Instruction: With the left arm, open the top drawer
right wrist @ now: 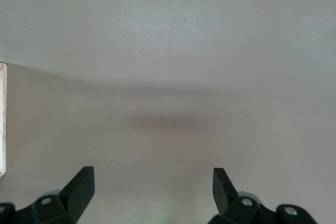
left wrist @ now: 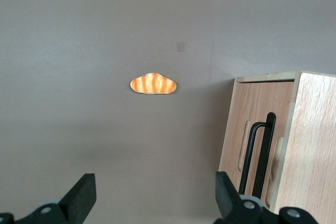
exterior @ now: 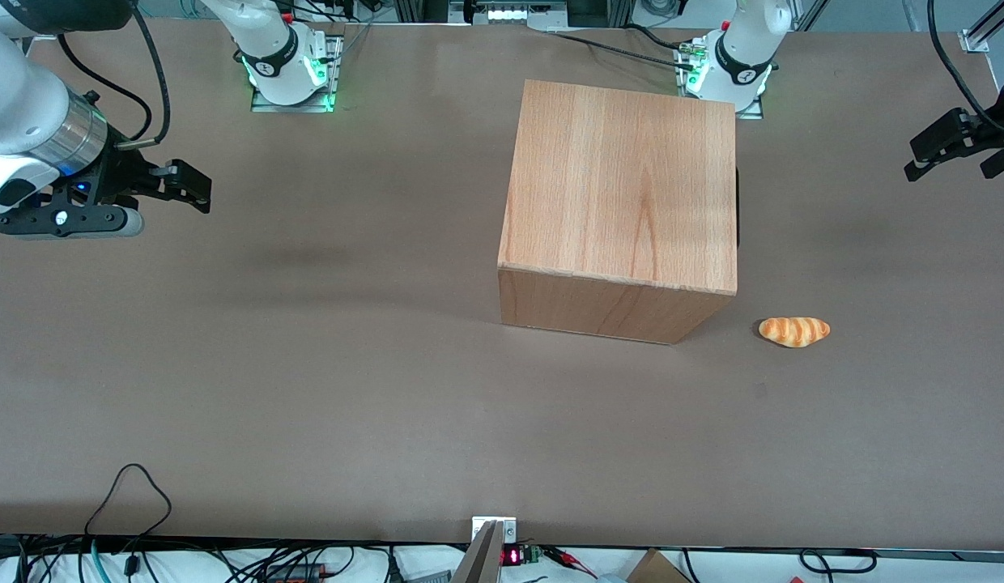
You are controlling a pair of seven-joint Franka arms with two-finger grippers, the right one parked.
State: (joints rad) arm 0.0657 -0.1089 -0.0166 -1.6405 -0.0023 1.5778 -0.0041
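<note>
The wooden cabinet (exterior: 619, 194) stands mid-table, its front turned toward the working arm's end. In the left wrist view that front shows flush and shut. The top drawer (left wrist: 283, 124) is the panel next to the cabinet's top face, and it carries a slim black bar handle (left wrist: 264, 153). In the front view only a dark sliver of the handle (exterior: 738, 206) shows at the cabinet's edge. My left gripper (exterior: 916, 158) (left wrist: 156, 190) hangs open above the table. It is in front of the drawer, well apart from it, with nothing between its fingers.
A small orange bread roll (exterior: 793, 330) (left wrist: 153, 84) lies on the brown table (exterior: 308, 364), nearer the front camera than the cabinet's front corner. Cables run along the table's near edge.
</note>
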